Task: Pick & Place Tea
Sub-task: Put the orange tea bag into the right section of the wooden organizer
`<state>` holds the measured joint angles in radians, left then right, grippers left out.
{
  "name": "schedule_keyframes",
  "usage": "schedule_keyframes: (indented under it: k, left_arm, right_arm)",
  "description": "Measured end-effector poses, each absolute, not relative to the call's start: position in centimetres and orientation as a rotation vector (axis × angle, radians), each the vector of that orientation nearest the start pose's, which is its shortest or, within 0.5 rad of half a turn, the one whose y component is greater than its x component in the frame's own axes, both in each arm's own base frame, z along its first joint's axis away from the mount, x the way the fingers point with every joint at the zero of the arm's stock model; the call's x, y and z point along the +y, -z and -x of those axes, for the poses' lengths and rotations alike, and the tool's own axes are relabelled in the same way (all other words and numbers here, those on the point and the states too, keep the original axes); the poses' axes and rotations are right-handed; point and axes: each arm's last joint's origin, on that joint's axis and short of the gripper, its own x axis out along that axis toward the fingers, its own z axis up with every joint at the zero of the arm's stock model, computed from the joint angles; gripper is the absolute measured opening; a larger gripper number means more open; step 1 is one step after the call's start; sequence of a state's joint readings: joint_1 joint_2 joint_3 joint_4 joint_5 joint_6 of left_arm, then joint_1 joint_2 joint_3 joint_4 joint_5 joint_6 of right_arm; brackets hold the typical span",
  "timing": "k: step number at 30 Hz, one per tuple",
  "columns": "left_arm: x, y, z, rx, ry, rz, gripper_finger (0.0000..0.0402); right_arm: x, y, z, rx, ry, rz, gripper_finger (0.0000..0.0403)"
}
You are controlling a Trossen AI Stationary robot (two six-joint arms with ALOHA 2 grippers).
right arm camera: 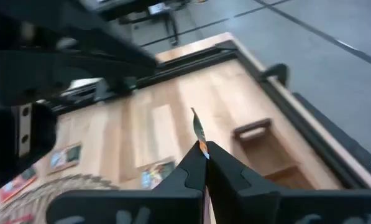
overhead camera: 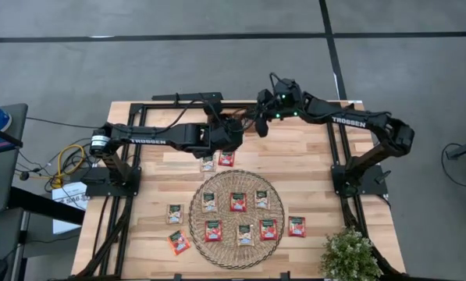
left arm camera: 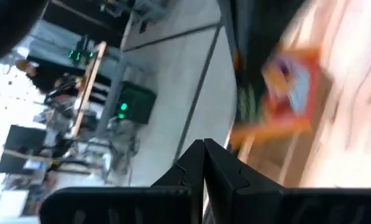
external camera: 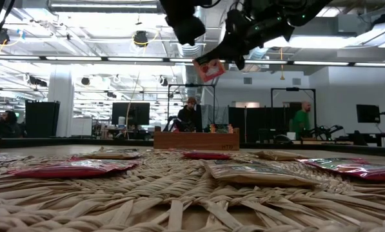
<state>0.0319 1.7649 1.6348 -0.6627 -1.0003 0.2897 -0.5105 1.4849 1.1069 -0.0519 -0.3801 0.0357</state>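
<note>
Several tea sachets, red-orange or pale cream, lie flat on the round woven mat (overhead camera: pixel 236 218). More lie on the bare wood beside it, such as a cream one (overhead camera: pixel 174 213) and a red one (overhead camera: pixel 297 226). Two lie farther back (overhead camera: pixel 217 161). My right gripper (right arm camera: pixel 202 149) hangs over the table's far middle, shut on one red sachet (external camera: pixel 209 69). Close to its left, my left gripper (left arm camera: pixel 204 155) is shut with nothing between its fingers; its wrist view shows the held sachet (left arm camera: pixel 289 87) as a blur ahead. The wooden tray (external camera: pixel 197 140) stands at the far edge. My right gripper pinches the red sachet between its two fingers, and its wrist view shows the sachet edge-on as a thin strip (right arm camera: pixel 197 127) sticking out past the fingertips. In the low view the sachet hangs tilted below the fingers by its upper edge (external camera: pixel 220 62), lifted well clear of the table.
A potted plant (overhead camera: pixel 350 254) stands at the table's near right corner. Black frame rails (overhead camera: pixel 338 156) run along both sides of the table. Beyond the far edge, people sit and stand among desks and monitors (external camera: pixel 191 116).
</note>
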Motion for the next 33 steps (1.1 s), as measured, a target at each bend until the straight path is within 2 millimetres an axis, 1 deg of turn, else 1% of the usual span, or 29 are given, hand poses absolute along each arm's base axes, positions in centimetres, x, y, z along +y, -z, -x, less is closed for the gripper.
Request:
schedule_keyframes:
  k: [2,6,9,12,15,20,23,27,30,33]
  left_arm:
    - [3.9,-32.6,-37.4,0.915,-0.872,-0.594,0.0000]
    - [5.1,-31.4,-35.9,1.011,-0.810,-0.314,0.0000]
    - [6.3,-30.8,-34.8,1.080,-0.856,-0.184,0.0000]
    - [7.0,-30.1,-34.4,1.060,-0.958,-0.144,0.0000]
    - [7.1,-29.1,-34.0,1.045,-1.002,-0.134,0.0000]
    - [6.9,-26.6,-33.5,1.010,-0.947,-0.063,0.0000]
    - [6.6,-25.5,-32.7,1.002,-0.900,-0.002,0.0000]
    - [6.3,-25.0,-31.0,0.968,-0.906,0.057,0.0000]
    - [6.0,-25.2,-29.7,0.909,-0.900,0.097,0.0000]
    - [5.8,-25.6,-28.3,0.836,-0.861,0.145,0.0000]
  right_arm:
    - [-16.2,-29.2,-29.1,0.382,0.181,-0.248,0.0000]
    - [-17.8,-29.1,-28.3,0.377,0.239,-0.278,0.0000]
    - [-18.8,-29.0,-27.8,0.372,0.269,-0.286,0.0000]
    - [-19.3,-27.8,-27.7,0.380,0.289,-0.325,0.0000]
    - [-19.7,-26.3,-27.6,0.388,0.305,-0.356,0.0000]
    - [-20.2,-24.1,-28.3,0.379,0.312,-0.390,0.0000]
    - [-20.7,-22.9,-28.9,0.379,0.316,-0.409,0.0000]
    - [-21.3,-21.5,-29.4,0.398,0.359,-0.419,0.0000]
    - [-22.1,-20.3,-29.1,0.428,0.404,-0.453,0.0000]
    - [-22.9,-19.9,-28.5,0.432,0.441,-0.488,0.0000]
